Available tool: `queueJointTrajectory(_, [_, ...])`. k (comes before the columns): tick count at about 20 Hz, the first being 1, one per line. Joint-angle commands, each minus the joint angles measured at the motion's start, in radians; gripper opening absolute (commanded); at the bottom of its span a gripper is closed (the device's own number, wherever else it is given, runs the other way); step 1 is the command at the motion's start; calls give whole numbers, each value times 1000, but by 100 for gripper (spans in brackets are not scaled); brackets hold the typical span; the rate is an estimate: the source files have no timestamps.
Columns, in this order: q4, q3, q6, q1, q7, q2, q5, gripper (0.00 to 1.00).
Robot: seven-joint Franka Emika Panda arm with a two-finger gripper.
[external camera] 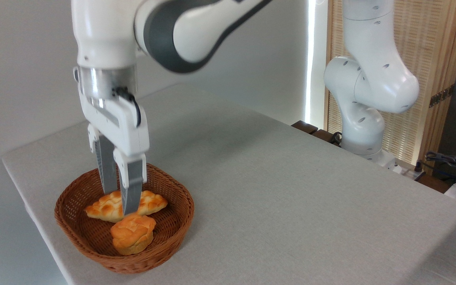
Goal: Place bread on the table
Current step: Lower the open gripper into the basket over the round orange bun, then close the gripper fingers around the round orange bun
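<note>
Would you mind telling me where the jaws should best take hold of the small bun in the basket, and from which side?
Probably from straight above, closing across the bun's paler ridged base, below the wider cracked top. It sits upright near the basket's front wall, with the loaf close behind, so a sideways approach looks blocked. The gripper already points down, its jaws fully open.

Single fixed view, raised, close in front of the gripper [120, 200], facing down across the table [271, 186] toward the arm base [364, 138].
</note>
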Motion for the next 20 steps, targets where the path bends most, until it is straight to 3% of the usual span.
queueJointTrajectory(1, [-94, 1, 104, -3, 2, -18, 16, 100])
queueJointTrajectory(10, [-160, 1, 185, -20, 30, -1, 51, 100])
queueJointTrajectory(15, [-178, 1, 187, -24, 34, 15, 135, 100])
queueJointTrajectory(20, [-184, 1, 187, -24, 36, 27, 141, 100])
